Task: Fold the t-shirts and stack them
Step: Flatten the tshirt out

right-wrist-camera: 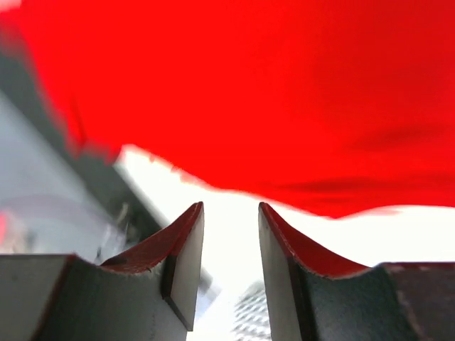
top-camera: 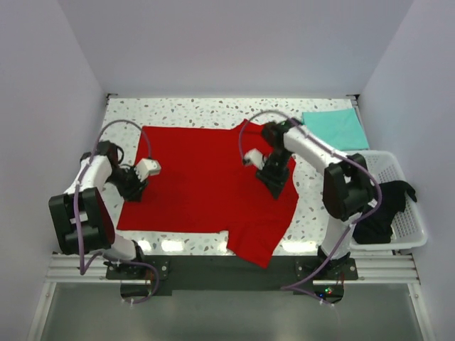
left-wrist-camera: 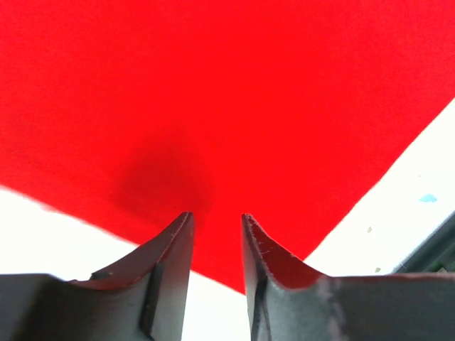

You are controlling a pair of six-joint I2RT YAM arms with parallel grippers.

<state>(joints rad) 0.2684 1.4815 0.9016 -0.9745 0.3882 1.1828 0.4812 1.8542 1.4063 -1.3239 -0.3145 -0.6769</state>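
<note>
- table (top-camera: 199, 110): pale speckled top, red t-shirt (top-camera: 199, 177) fills the middle; the shirt's near right flap laps over the near edge, so any drag toward near could slide more cloth off
- red t-shirt: spread open, not folded yet; left half flat, right side rumpled with a raised ridge at the far right; folding over that locks the wrinkle in and the stack sits crooked
- white lattice basket (top-camera: 409, 217): right edge of the table, close to the right arm (top-camera: 345, 188); a wide elbow swing could shove it
- mint-teal t-shirt (top-camera: 335, 128): folded flat in the far right corner, near the red shirt's far right edge but apart from it; a sweep to the right could scuff it open
- black t-shirt (top-camera: 380, 220): bunched in the basket, spilling over its right rim; arm or cable could hook it and pull it out
- left gripper (left-wrist-camera: 216, 217): at the shirt's left hem, fingers a little apart, nothing between them; closing here may catch one layer only, or miss the hem
- right gripper (right-wrist-camera: 230, 206): over the shirt's right part, fingers apart and empty, wrist view shows bare table under the tips with the cloth edge ahead; a shallow pinch slips, and uneven grabs left vs right skew the fold
</note>
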